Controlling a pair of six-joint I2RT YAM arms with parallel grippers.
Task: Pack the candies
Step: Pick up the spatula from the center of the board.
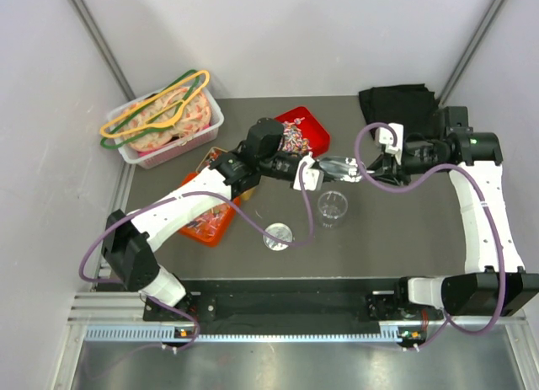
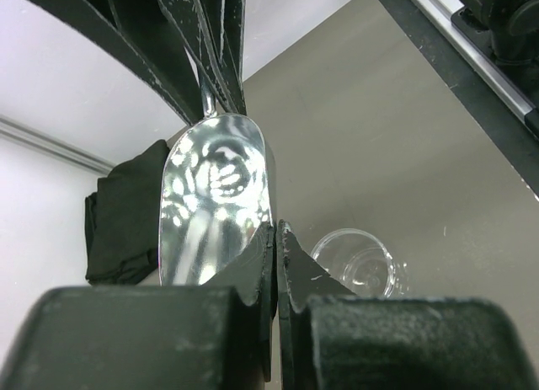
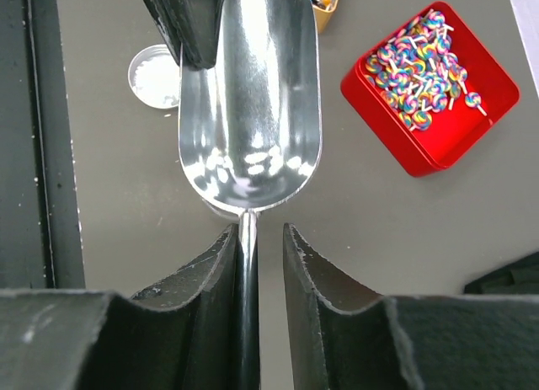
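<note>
Candies: small multicoloured wrapped sweets (image 3: 418, 70) lie heaped in the square red plastic tray (image 3: 421, 158).
Scoop: shiny metal scoop (image 3: 248, 112) is empty, held above the bench (image 3: 354, 230).
Cup: clear plastic cup (image 1: 333, 209) looks empty, so packing is judged barely begun.
Left arm: left end effector (image 2: 276, 264) is clenched on the scoop's rim.
Right arm: right end effector (image 3: 259, 272) straddles the handle; I cannot tell whether it grips.

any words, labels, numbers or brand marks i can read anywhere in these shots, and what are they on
No readable text in any view.
Scoop: bare shiny metal, no marking shows.
Red tray and candies: coloured swirls only, no letters.
Clear cup and white bin: no label visible.
Base rail: fine ticks and small orange marks, too small to read.
</note>
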